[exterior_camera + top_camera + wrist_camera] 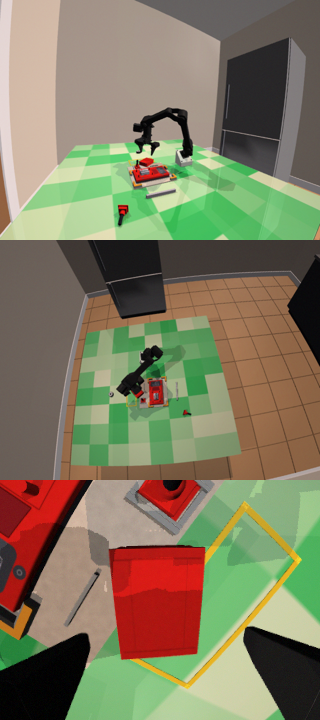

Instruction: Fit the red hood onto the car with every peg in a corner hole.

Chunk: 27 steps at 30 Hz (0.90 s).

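Above the hood [138, 393] [146, 161] [159, 602] we go, gripper [133, 389] [146, 152] [168, 638] spread wide, nothing between the fingers! Our red shell sits partly over the yellow outline [131, 405] [133, 161] [270, 597], right beside the chassis [156, 392] [151, 173] [42, 515]. Danger here: come down off-centre and one fingertip could land on the roof or shove the shell; grip it skewed, and the corner holes may miss our pegs later.

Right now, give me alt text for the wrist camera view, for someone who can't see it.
A red car hood lies below and between the wide-open, empty jaws, partly over a yellow outline. Part of the red toy car shows at upper left, and a red piece with a black top sits in a gray holder at the top.
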### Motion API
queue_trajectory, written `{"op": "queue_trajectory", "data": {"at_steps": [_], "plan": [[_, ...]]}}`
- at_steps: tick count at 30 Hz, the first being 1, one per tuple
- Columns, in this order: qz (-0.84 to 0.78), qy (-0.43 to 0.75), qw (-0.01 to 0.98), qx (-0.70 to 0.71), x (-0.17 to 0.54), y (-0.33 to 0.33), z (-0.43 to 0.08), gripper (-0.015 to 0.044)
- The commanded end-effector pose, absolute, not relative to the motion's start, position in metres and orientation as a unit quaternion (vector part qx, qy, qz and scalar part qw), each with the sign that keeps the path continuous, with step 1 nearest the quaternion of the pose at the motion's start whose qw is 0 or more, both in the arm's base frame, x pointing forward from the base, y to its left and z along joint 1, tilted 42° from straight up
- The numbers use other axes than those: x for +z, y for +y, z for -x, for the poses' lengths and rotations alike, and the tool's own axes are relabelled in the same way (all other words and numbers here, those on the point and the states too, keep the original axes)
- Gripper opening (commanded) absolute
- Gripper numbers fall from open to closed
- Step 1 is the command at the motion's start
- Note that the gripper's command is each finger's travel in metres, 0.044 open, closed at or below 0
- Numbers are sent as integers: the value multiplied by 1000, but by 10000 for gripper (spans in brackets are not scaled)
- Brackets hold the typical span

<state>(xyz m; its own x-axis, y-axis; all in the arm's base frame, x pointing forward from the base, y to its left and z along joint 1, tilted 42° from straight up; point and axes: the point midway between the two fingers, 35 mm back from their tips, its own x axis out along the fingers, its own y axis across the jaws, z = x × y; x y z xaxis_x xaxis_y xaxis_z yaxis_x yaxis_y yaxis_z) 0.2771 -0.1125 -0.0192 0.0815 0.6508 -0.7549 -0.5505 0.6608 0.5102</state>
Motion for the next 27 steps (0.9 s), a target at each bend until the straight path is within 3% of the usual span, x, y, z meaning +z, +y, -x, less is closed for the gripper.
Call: {"op": "queue_trajectory", "data": {"at_steps": [1,27], "plan": [[-51,540,733,409,-22,-109,-277,440],[-51,540,734,409,-37,-96,-278,440]]}}
